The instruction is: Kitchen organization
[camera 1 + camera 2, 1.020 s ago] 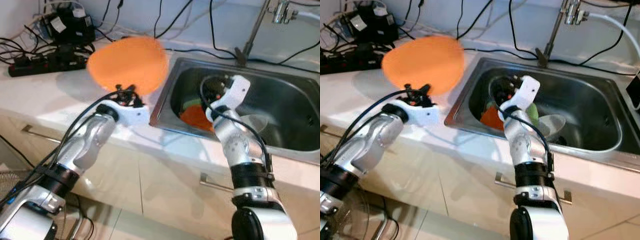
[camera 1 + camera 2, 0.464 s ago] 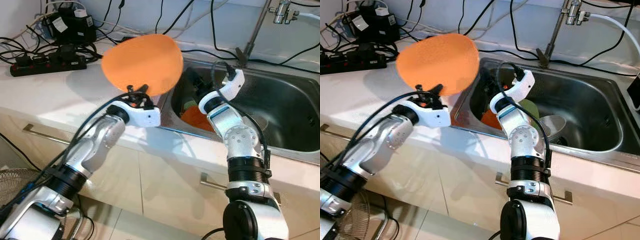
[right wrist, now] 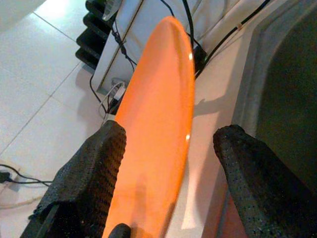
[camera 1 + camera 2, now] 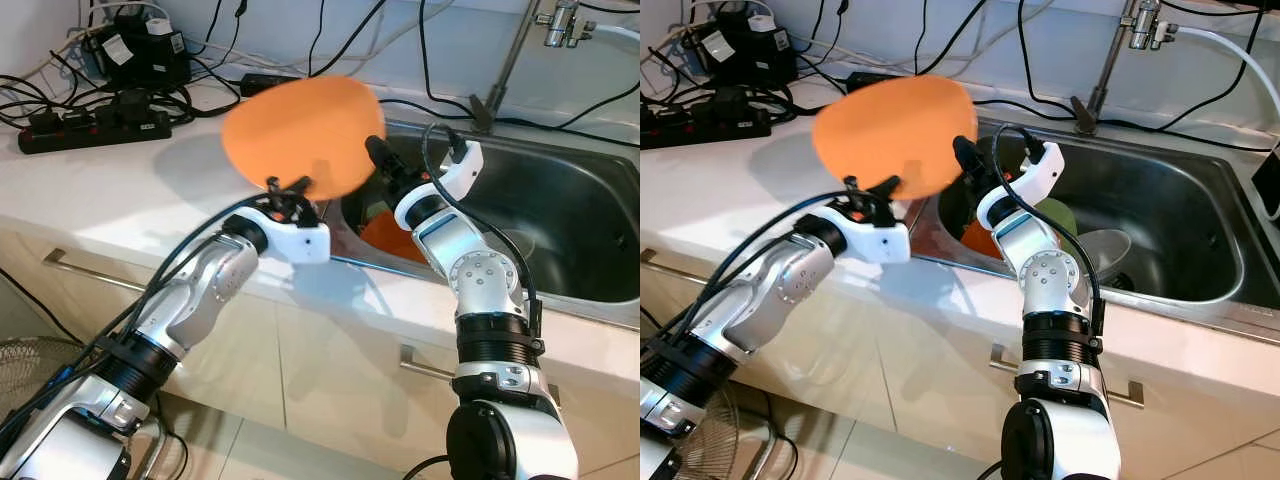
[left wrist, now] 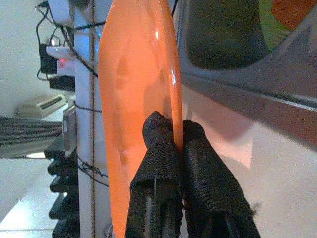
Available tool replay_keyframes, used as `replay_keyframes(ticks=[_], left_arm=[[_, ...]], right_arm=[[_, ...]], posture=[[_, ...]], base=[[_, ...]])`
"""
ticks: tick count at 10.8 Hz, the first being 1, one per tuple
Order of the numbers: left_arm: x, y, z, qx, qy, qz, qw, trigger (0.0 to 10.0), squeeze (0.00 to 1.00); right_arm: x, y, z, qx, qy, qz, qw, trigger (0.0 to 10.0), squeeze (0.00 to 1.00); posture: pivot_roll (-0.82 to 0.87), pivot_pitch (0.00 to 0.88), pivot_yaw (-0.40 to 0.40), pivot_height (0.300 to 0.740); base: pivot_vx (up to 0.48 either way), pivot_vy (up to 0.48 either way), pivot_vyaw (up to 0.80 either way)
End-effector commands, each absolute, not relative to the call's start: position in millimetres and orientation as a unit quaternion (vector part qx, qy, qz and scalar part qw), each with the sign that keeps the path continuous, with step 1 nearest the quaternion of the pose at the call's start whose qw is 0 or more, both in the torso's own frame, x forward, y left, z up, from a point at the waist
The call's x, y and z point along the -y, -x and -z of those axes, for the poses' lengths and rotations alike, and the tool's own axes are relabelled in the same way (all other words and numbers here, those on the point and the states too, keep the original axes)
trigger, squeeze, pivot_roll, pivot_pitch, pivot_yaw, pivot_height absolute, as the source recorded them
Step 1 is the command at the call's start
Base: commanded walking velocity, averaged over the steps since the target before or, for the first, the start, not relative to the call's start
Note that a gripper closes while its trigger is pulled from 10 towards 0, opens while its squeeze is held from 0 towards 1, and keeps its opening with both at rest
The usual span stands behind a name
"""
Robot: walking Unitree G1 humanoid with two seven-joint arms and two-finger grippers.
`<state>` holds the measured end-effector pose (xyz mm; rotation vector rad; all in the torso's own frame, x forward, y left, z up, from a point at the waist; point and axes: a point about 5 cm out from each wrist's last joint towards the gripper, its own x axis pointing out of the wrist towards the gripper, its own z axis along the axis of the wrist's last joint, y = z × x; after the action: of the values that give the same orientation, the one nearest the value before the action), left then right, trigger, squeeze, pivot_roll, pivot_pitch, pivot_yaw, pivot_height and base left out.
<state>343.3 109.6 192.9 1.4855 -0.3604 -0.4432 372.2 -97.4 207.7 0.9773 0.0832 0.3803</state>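
An orange plate [image 4: 300, 135] stands on edge in the air over the counter, just left of the sink [image 4: 580, 200]. My left gripper [image 5: 171, 130] is shut on its lower rim. My right gripper [image 3: 171, 134] is open at the plate's sink-side edge, one finger on each face of the plate [image 3: 158, 124], with a gap on both sides. One black finger [image 4: 378, 152] shows beside the plate in the head view. Another orange dish [image 4: 385, 235] lies in the sink below my right wrist, beside something green [image 4: 1060, 220].
A clear bowl [image 4: 1105, 245] rests in the sink basin. The faucet [image 4: 500, 70] rises at the back rim. A power strip [image 4: 90, 130], adapters and several cables crowd the counter's back left. Cabinet fronts with a handle [image 4: 80, 270] are below the counter edge.
My left arm carried the orange plate rightward toward the sink. My right gripper rose out of the sink and turned to the plate; its fingers now straddle the rim.
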Motion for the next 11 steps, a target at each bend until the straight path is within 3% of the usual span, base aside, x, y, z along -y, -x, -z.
replay_keyframes(ticks=[1,5,6,11], left_arm=[[-103.1,-339.1,-203.9,0.193,-0.662,0.200,0.696,10.0,0.00],[-104.9,-331.5,-201.2,0.204,-0.660,0.218,0.690,10.0,0.00],[-105.3,-330.7,-200.4,0.204,-0.659,0.219,0.690,10.0,0.00],[-104.7,-329.8,-198.7,0.203,-0.659,0.225,0.688,10.0,0.00]], right_arm=[[96.1,-372.5,-213.7,-0.034,-0.460,-0.188,0.867,10.0,0.00],[94.5,-372.7,-212.1,-0.034,-0.456,-0.190,0.869,10.0,0.00],[94.1,-372.6,-212.1,-0.034,-0.457,-0.190,0.868,0.0,0.00],[97.6,-373.2,-210.6,-0.035,-0.459,-0.184,0.869,0.0,0.00]], posture=[[0.24,0.007,-0.031,0.740],[0.25,0.000,-0.032,0.740],[0.25,0.000,-0.034,0.740],[0.24,0.011,-0.034,0.740]], base=[[0.000,0.000,0.00],[0.000,0.000,0.00],[0.000,0.000,0.00],[0.000,0.000,0.00]])
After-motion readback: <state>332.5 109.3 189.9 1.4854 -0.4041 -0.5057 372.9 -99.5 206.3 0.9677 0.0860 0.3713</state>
